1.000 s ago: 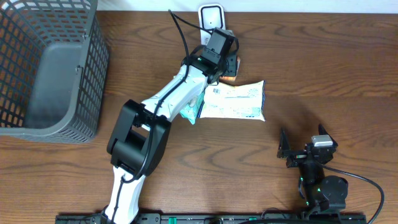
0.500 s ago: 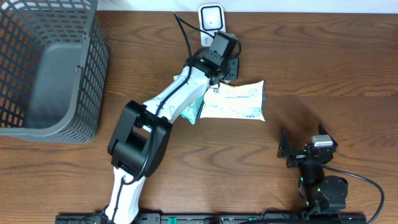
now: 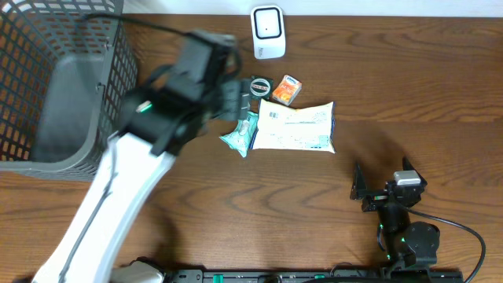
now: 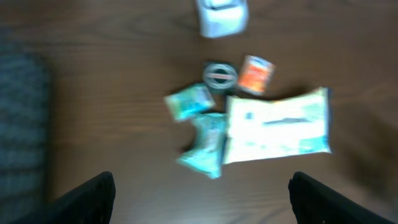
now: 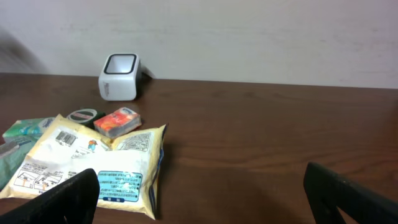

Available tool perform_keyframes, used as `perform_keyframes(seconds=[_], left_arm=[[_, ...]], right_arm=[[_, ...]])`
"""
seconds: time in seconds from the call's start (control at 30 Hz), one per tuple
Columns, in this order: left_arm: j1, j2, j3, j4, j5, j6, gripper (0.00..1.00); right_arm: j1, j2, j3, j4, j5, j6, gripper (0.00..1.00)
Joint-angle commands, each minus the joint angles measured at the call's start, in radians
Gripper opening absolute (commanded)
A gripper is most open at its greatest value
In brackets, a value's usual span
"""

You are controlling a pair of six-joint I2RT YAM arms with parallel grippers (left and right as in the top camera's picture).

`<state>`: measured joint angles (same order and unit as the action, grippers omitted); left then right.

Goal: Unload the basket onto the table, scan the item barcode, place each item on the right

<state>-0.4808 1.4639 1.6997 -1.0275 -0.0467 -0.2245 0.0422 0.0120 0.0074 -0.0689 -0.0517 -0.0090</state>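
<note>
Lying loose on the worktop: one small orange box — the item to scan — just below and right of the white scanner, apart from it and gripped by nothing. Dark round tin, just left of the box. Large white printed pouch, flat, just beside the box on the near side. Two teal packets, one against the pouch's left edge and the other just beyond it, near the tin. Grey mesh basket at the far left of the worktop. The left arm is blurred in the overhead view and reaches past the basket's right side. Left fingers are spread wide and empty, held above the goods and looking down on them. Right fingers are also spread wide with nothing between them — low at the front right, well apart from the pile and facing the pouch and scanner.
</note>
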Motion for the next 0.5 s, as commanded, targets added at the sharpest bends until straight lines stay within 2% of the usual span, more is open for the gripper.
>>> perform_keyframes(seconds=[0.0,0.13,0.33,0.43,0.47], left_arm=[[0.063,-0.140,0.005,-0.080,-0.195,-0.032,0.88],[0.173,-0.287,0.005,-0.209,-0.221,-0.145,0.90],[0.258,-0.390,0.005,-0.368,-0.222,-0.167,0.91],[0.299,-0.421,0.005,-0.438,-0.261,-0.270,0.91],[0.314,-0.428,0.005,-0.457,-0.272,-0.302,0.95]], right_arm=[[-0.003,-0.005,-0.002,-0.003,0.004,-0.007,0.99],[-0.003,-0.005,-0.002,-0.003,0.004,-0.007,0.99],[-0.003,-0.005,-0.002,-0.003,0.004,-0.007,0.99],[-0.003,-0.005,-0.002,-0.003,0.004,-0.007,0.99],[-0.003,-0.005,-0.002,-0.003,0.004,-0.007,0.99]])
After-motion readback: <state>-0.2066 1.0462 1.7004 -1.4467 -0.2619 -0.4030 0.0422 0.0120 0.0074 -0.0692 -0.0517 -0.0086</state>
